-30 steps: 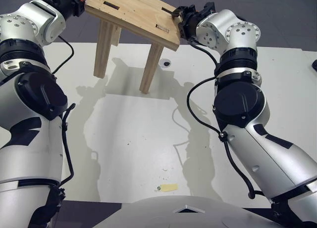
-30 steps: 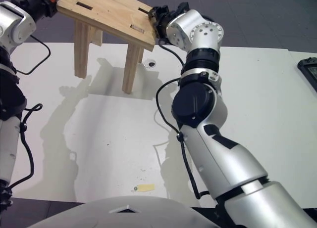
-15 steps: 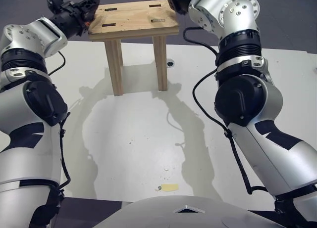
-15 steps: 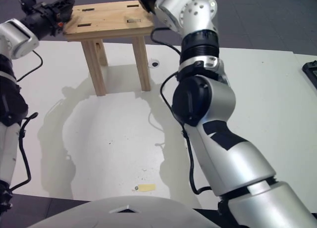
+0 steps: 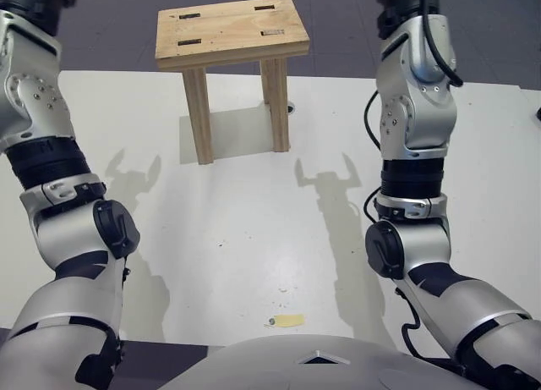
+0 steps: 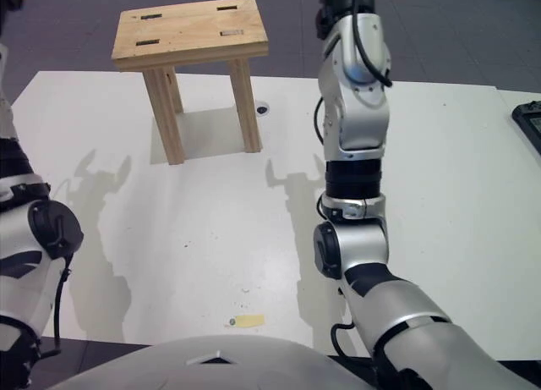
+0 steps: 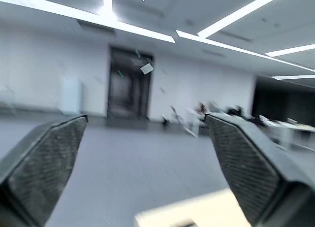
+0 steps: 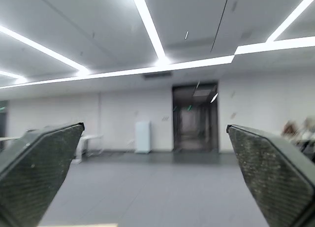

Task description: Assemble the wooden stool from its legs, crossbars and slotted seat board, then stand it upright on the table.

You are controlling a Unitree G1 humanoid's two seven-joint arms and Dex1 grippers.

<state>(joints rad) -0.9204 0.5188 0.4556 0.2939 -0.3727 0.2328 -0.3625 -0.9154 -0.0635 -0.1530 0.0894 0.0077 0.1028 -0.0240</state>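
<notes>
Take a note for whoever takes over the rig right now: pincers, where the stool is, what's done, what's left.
Left pincer: open, empty, raised clear of the table.
Right pincer: open, empty, raised too.
Stool: assembled, upright on its legs at the table's far side.
Done: assembly and standing it up.
To do: seemingly nothing; the rear ones are partly hidden, so check them.

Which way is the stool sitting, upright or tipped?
Upright: the stool stands on the table, legs down and seat level on top.
</notes>
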